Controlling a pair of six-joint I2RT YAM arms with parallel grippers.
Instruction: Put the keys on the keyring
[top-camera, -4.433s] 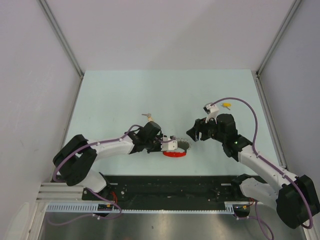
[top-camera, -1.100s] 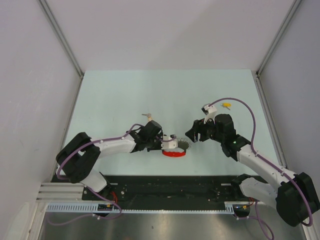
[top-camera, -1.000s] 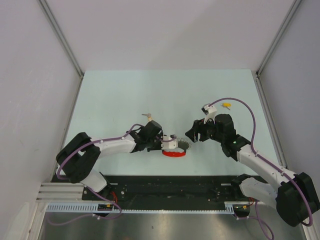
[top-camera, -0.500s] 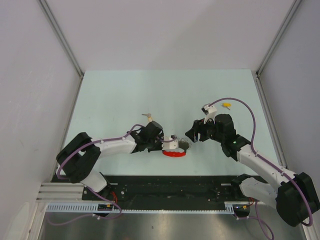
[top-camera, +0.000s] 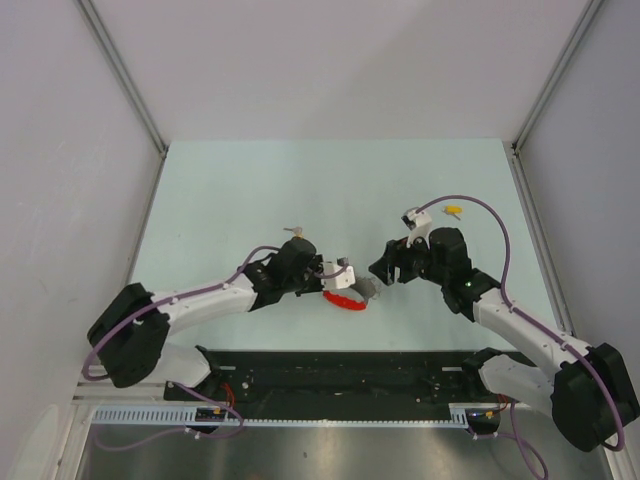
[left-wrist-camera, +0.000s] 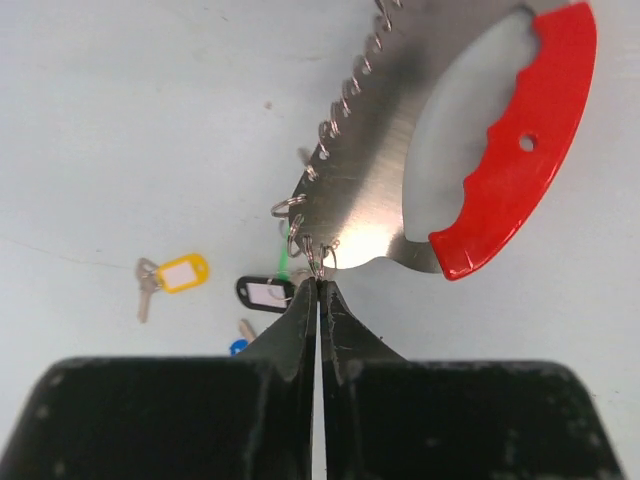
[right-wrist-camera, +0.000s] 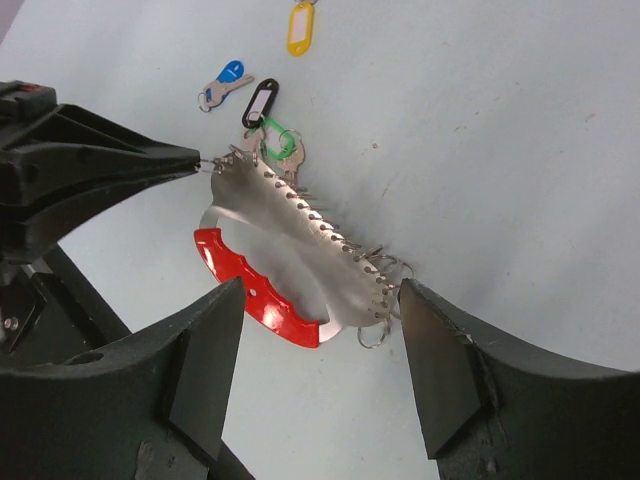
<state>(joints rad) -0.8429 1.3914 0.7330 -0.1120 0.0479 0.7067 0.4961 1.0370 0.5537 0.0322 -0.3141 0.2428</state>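
Now my left claw (left-wrist-camera: 318, 288) had snapped fully shut on a small wire loop at the tip of the keyring (left-wrist-camera: 420, 170), a crescent of silver toothed metal with a red plastic arc, and seemingly tipped it up from the pale bench (top-camera: 250, 190). Meanwhile my right claw (right-wrist-camera: 318, 375) hung wide open and empty, just beside it. The small coloured-tag keys (left-wrist-camera: 172, 275) lay loose nearby, so I judged threading not yet begun.

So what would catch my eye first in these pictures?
Probably the big keyring, a shiny metal crescent with a red handle, near the middle of the table. The shut left gripper pinches it at its edge. The right gripper hangs open right next to it, and a few small keys with coloured tags lie beside it.
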